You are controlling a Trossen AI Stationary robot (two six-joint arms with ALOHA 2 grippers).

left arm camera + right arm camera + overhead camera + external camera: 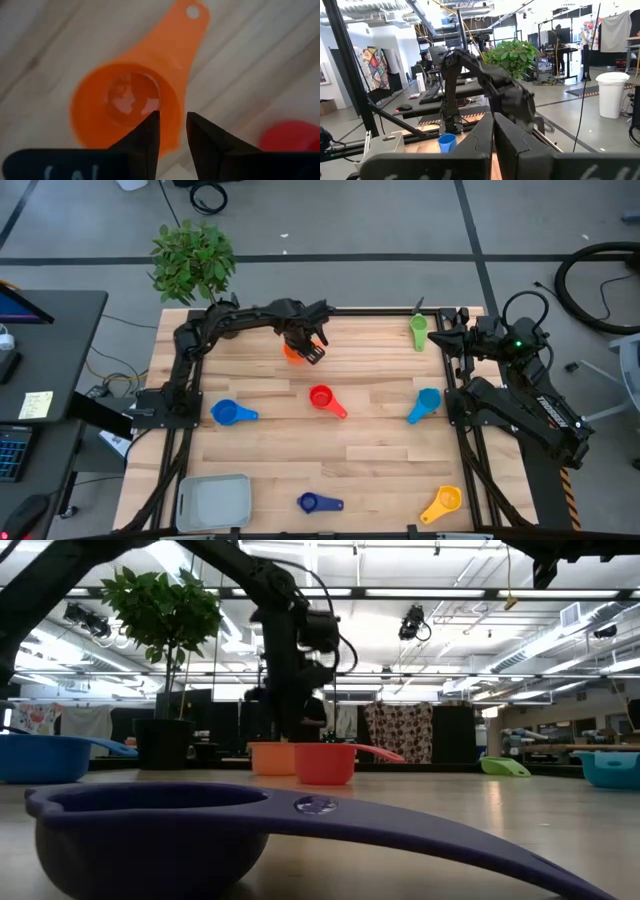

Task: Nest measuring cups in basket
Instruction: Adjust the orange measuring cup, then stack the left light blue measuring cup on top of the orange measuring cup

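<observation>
Clearly the pick-up of the first cup is the step in hand: the left gripper [303, 346] is down over the orange cup [127, 110] at the far middle of the table [380, 480], and the left wrist view shows its two dark fingers [145, 140] partly apart, straddling the cup's rim away from where the handle joins the bowl, one finger inside the bowl and one outside. Whether the pads actually pinch that wall I cannot tell; the cup sits flat on the wood, so I judge it not lifted. The right gripper [493, 145] waits folded back at the table's right edge, its fingers pressed together on nothing. None of the cups is in the basket [213, 502], which lies at the near left corner with nothing in it. The other cups are spread well apart: the red cup [322, 398] near the centre, the light blue cup [428, 400] to its right, the green cup [418, 330] at the far right, a blue cup [226, 413] on the left, the dark blue cup [310, 503] at the near edge, and the yellow cup [445, 500] near right. Next, by my reckoning, the left gripper leaves the orange cup on the table and moves toward the blue cup on the left.
</observation>
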